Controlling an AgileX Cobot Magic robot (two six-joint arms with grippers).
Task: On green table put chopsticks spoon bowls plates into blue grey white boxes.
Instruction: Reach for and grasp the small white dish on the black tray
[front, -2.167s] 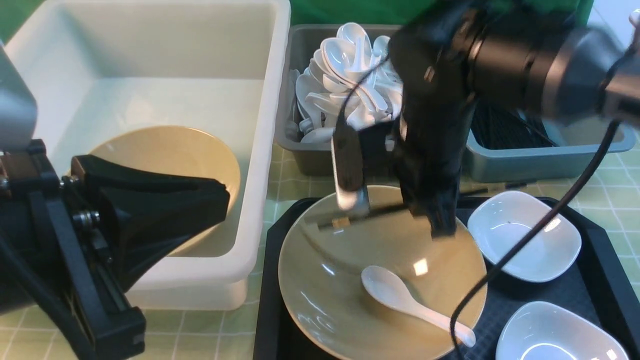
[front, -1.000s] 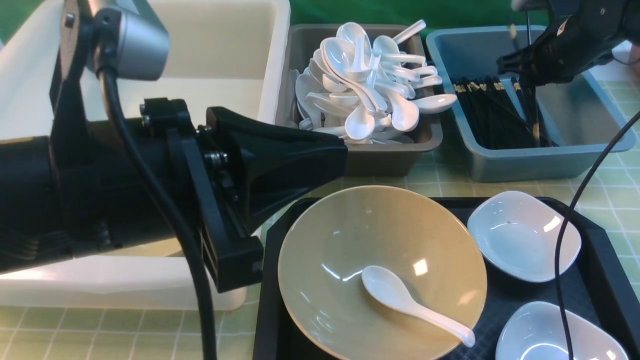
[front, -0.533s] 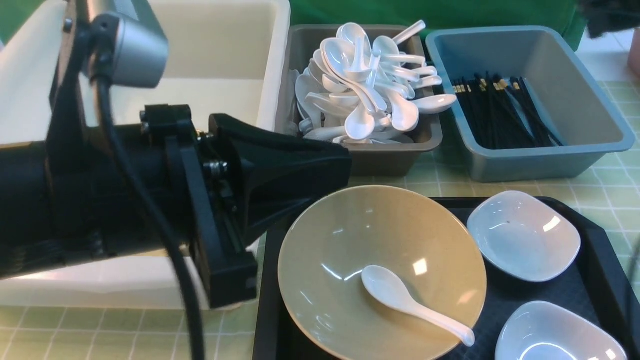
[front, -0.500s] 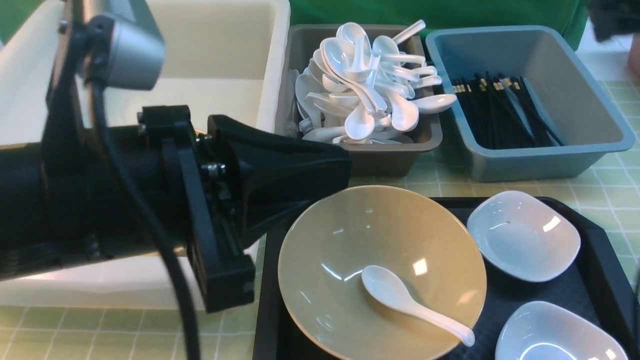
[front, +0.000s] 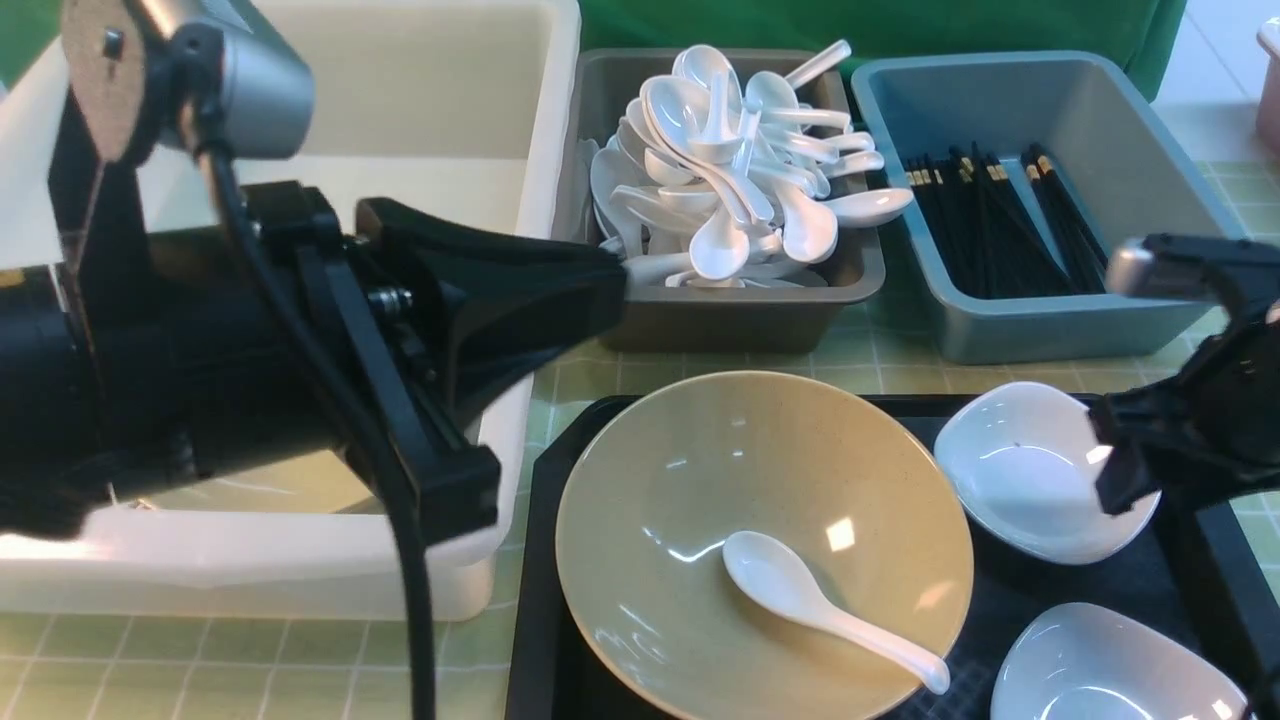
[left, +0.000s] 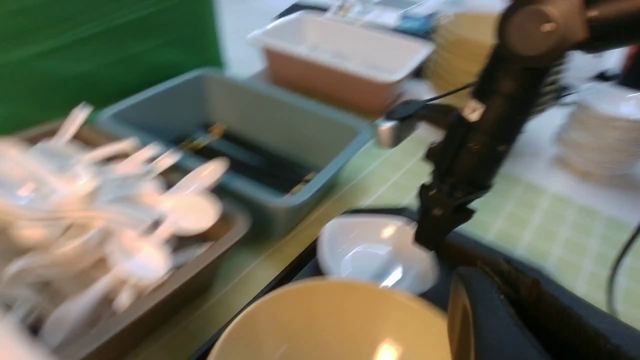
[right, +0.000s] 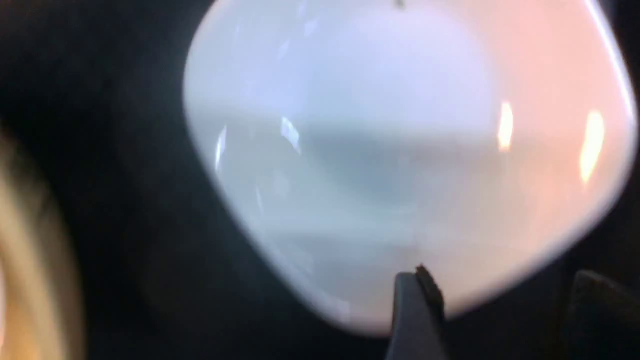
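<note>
Green table (front: 900, 370) first: your left gripper (front: 605, 285), pinched shut, hangs near the white tub (front: 545, 120), which holds one tan bowl (front: 280, 485). Spoons (front: 720, 170) fill the grey bin (front: 720, 325), chopsticks (front: 1000, 230) the blue-grey bin (front: 1050, 330). Left on the black tray (front: 1010, 590): another bowl (front: 700, 460) with one spoon (front: 800, 595), two white plates (front: 1100, 670); your right gripper (front: 1125, 480), jaws apart, is above the farther plate (front: 1010, 470) at its rim.

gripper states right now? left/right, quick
Left gripper: shut, nothing seen in it.
Right gripper: open, above the rim of a white plate, not clamped on it.
</note>
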